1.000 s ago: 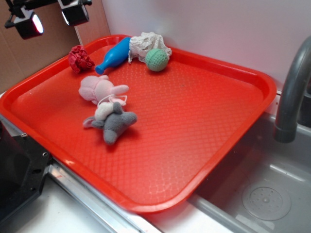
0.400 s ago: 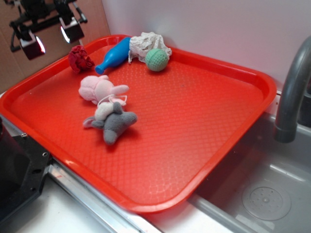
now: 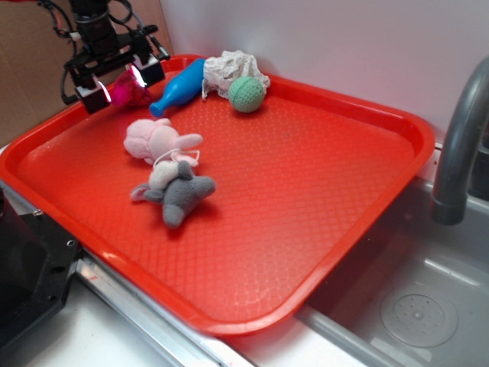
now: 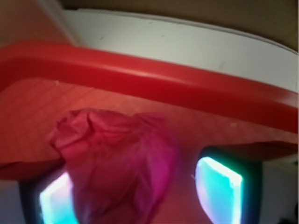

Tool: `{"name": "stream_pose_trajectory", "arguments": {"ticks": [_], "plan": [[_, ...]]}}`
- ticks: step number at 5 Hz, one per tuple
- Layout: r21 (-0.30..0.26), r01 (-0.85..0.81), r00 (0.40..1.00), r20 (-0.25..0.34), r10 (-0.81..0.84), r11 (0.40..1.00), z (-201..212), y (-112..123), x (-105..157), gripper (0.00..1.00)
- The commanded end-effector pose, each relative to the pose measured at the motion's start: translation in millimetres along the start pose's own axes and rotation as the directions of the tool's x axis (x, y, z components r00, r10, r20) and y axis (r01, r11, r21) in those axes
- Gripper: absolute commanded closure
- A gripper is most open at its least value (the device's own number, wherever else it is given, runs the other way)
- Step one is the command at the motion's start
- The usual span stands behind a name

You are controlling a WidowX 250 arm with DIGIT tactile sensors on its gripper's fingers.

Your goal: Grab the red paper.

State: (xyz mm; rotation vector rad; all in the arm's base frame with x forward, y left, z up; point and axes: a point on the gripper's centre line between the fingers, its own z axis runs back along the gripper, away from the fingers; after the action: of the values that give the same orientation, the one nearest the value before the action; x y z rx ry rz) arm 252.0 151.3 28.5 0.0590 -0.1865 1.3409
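1. The red paper [image 3: 131, 90] lay near the tray's [image 3: 321, 229] far left corner, close to the rim.
2. The gripper [image 3: 122, 82] stood over it with jaws spread, one glowing pad [image 4: 218, 187] on each side of the wad.
3. In the wrist view, the wad [image 4: 117, 163] sat between the pads, nearer one.

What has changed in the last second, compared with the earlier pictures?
The pincer has come down from the upper left to the small dark red crumpled paper wad, which now sits between its open fingers, not yet gripped. The blue plastic bowling pin, green knitted ball and plush toys stayed put.
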Motion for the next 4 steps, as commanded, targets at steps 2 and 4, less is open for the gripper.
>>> {"name": "stream_pose_trajectory", "arguments": {"ticks": [2,4], "plan": [[0.010,0.061,0.995,0.075,-0.061,0.998,8,1,-10,0.00],[0.014,0.100,0.991,0.088,-0.101,0.995,4,-1,-22,1.00]]}}
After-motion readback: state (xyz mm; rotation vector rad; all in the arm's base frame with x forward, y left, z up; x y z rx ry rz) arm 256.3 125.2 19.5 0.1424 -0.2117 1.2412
